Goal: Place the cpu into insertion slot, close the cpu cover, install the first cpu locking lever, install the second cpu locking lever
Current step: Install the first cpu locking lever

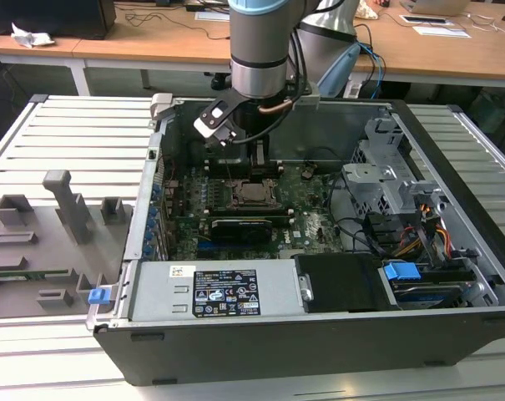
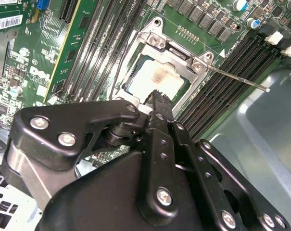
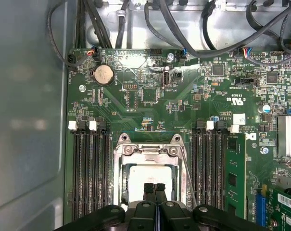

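The cpu (image 3: 146, 176) lies in the insertion slot (image 1: 253, 194), its pale metal face showing in both wrist views (image 2: 157, 80). The silvery cpu cover (image 3: 122, 166) lies flat around it, framing the chip (image 2: 146, 44). A thin locking lever (image 2: 237, 79) sticks out sideways from the socket's corner; it runs along the socket's edge in the first wrist view (image 3: 188, 175). My gripper (image 3: 155, 187) hangs just over the cpu's face with its black fingers pressed together and nothing between them (image 2: 158, 96). Whether the tips touch the chip I cannot tell. In the exterior view the gripper (image 1: 259, 160) stands above the socket.
Long black memory slots (image 3: 90, 168) flank the socket on both sides (image 3: 210, 168). A long black card (image 1: 239, 225), the power supply (image 1: 227, 292), the drive cage (image 1: 386, 180) and cables (image 3: 183, 29) crowd the open case. A grey fixture (image 1: 35, 242) lies on the exterior view's left.
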`<state>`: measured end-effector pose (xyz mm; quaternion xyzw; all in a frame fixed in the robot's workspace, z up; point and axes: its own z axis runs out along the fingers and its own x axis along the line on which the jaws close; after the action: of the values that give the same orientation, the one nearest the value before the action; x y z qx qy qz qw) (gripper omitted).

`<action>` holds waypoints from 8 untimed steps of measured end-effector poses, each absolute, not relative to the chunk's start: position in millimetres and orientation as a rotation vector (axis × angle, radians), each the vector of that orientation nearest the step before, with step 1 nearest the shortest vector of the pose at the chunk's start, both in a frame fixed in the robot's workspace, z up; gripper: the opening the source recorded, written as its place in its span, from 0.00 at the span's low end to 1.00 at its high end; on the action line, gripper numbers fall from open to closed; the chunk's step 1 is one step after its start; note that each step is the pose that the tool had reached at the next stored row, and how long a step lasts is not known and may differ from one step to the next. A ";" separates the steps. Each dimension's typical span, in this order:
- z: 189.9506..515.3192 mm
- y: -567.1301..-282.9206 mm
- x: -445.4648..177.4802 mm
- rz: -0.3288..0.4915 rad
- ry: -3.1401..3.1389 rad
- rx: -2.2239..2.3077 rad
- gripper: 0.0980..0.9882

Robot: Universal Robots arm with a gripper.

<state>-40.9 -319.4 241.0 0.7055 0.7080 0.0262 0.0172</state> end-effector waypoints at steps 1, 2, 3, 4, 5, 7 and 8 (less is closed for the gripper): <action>243.4 -319.4 -40.9 0.081 2.200 2.192 0.01; 246.1 -319.4 -40.9 0.081 2.200 2.192 0.01; 248.5 -319.4 -40.9 0.081 2.200 2.192 0.01; 250.8 -319.4 -40.9 0.081 2.200 2.192 0.01; 255.5 -319.4 -40.9 0.080 2.200 2.192 0.01; 263.9 -319.4 -41.0 0.080 2.200 2.192 0.01; 269.2 -319.4 -40.9 0.080 2.199 2.192 0.01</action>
<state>-40.9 -319.4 269.2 0.7055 0.7080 0.0256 0.0178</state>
